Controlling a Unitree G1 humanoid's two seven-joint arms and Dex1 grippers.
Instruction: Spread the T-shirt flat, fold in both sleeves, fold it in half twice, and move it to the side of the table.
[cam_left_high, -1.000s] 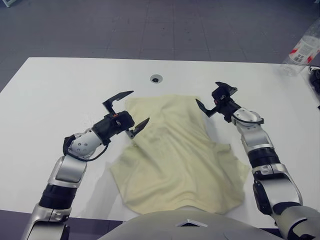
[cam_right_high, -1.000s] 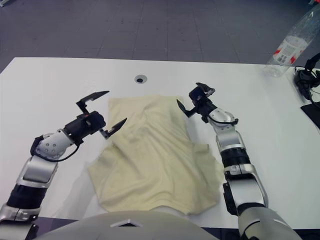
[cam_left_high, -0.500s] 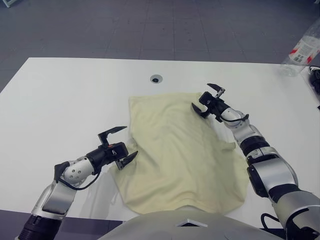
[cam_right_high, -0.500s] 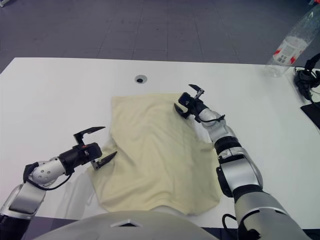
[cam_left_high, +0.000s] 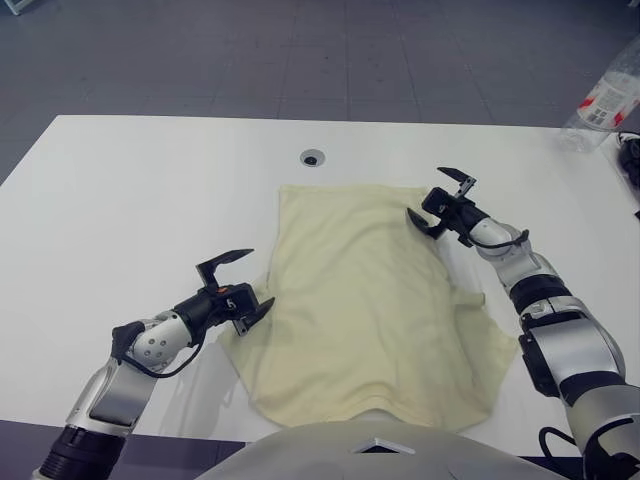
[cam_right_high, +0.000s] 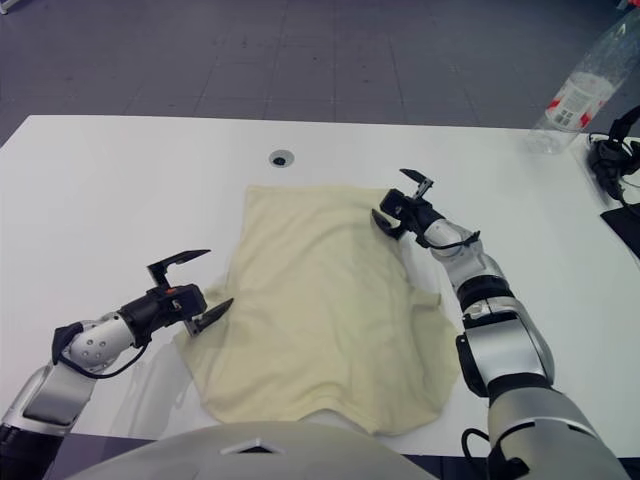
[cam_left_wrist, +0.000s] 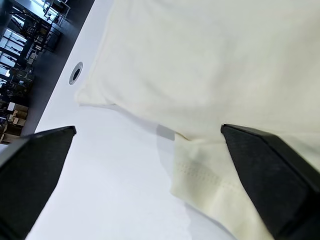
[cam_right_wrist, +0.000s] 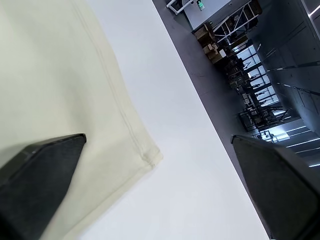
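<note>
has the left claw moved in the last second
Yes. The left claw has drawn back toward the robot, farther from the cable hole, beside the T-shirt.

The T-shirt lying between the two grippers is soft, matt cloth of a fine knit, lightly creased, with a stitched line along the hem just beside the right gripper. The desk under both grippers is white and smooth, with a faint sheen. The left gripper has matt black fingers that look like hard plastic, as does the right. Well beyond the right gripper, a bottle is clear, glossy plastic.
</note>
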